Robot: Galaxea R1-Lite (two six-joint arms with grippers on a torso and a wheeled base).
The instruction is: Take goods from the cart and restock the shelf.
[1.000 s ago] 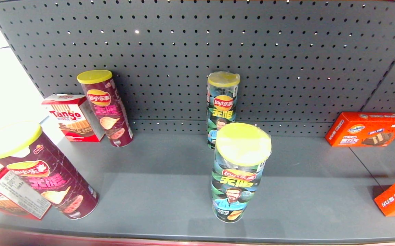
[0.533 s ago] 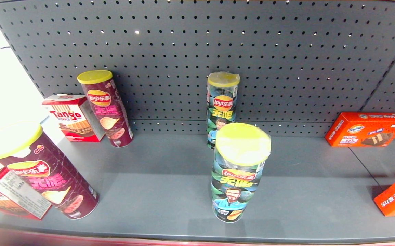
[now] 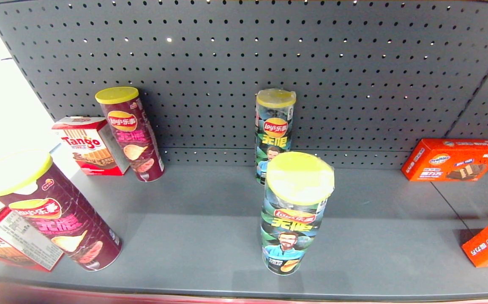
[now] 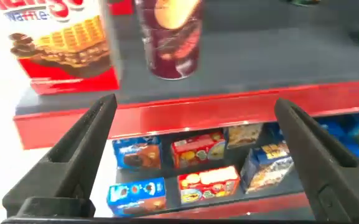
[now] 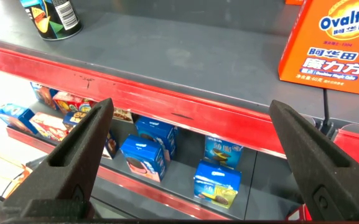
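**A:** Condition of the left hand?

**B:** Left hand point(image 4: 196, 106): fingers spread wide, nothing between them. It is held out in front of the red front rail point(image 4: 185, 115) of the shelf point(image 3: 210, 236), apart from it. Just past the rail, at the shelf's left end, stand the front maroon can point(image 4: 170, 37) and the front wafer box point(image 4: 67, 43), side by side. Under the rail, a lower shelf point(image 4: 185, 205) carries small blue and red packs point(image 4: 207, 180).

**A:** And the right hand?

**B:** Right hand point(image 5: 191, 107): also wide, also holding nothing. It faces the same rail farther to the right. The front orange box point(image 5: 338, 43) stands near the edge on one side of it, and the base of the front green can point(image 5: 51, 15) on the other.

**A:** Where are the goods on the shelf?

**B:** Three groups, as seen from the head view.
- Left: the front maroon can is near the edge, with the front wafer box against its left side. Behind them, the rear maroon can point(image 3: 129, 133) is at the perforated back panel point(image 3: 244, 63), and the rear wafer box point(image 3: 89, 145) is just beside it.
- Centre: the front green can is upright toward the edge. The rear green can point(image 3: 274, 131) stands behind it, close to the panel. The two are apart.
- Right: the rear orange box point(image 3: 453, 159) lies flat near the panel, and the front orange box is nearer the edge, at the far right.

All four cans carry yellow lids.
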